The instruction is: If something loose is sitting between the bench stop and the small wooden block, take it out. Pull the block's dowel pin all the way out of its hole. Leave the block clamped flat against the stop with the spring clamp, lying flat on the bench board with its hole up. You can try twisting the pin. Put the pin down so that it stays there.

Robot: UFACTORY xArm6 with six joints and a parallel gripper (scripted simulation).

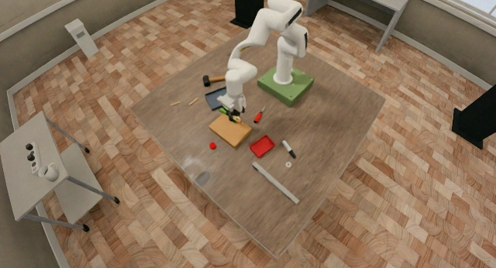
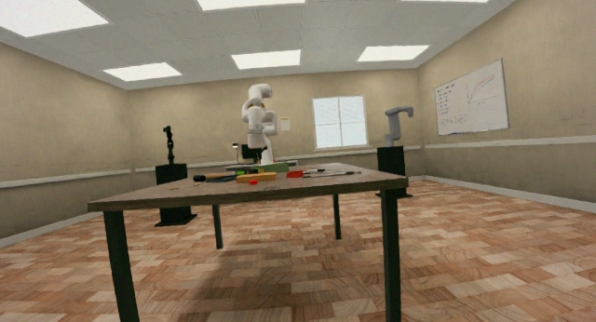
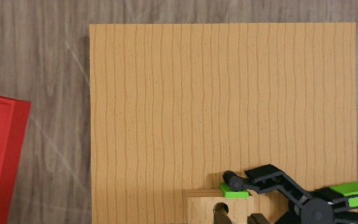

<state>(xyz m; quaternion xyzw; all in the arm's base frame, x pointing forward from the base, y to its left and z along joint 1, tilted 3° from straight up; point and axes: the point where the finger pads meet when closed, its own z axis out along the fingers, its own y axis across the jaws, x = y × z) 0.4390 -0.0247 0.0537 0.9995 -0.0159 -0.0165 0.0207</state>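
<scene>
The tan bench board (image 1: pixel 232 133) (image 3: pixel 220 100) lies mid-table and also shows in the exterior view (image 2: pixel 256 177). The small wooden block (image 3: pixel 202 209) sits at the board's edge nearest the arm. A black spring clamp with green handles (image 3: pixel 300 196) (image 1: pixel 224 111) grips it, one jaw on the block's top. My gripper (image 1: pixel 235 117) (image 3: pixel 237 220) is down over the block's hole and shut on the dowel pin. The pin is mostly hidden between the finger tips at the bottom edge of the wrist view. I cannot make out the bench stop.
A red tray (image 1: pixel 262 146) (image 3: pixel 0 150), a red screwdriver (image 1: pixel 259 115), a marker (image 1: pixel 288 149), a washer (image 1: pixel 288 164) and a grey bar (image 1: pixel 275 183) lie right of the board. A red cap (image 1: pixel 212 146), a dark tray (image 1: pixel 215 98), a hammer (image 1: pixel 212 80) and loose dowels (image 1: pixel 193 101) lie to its left.
</scene>
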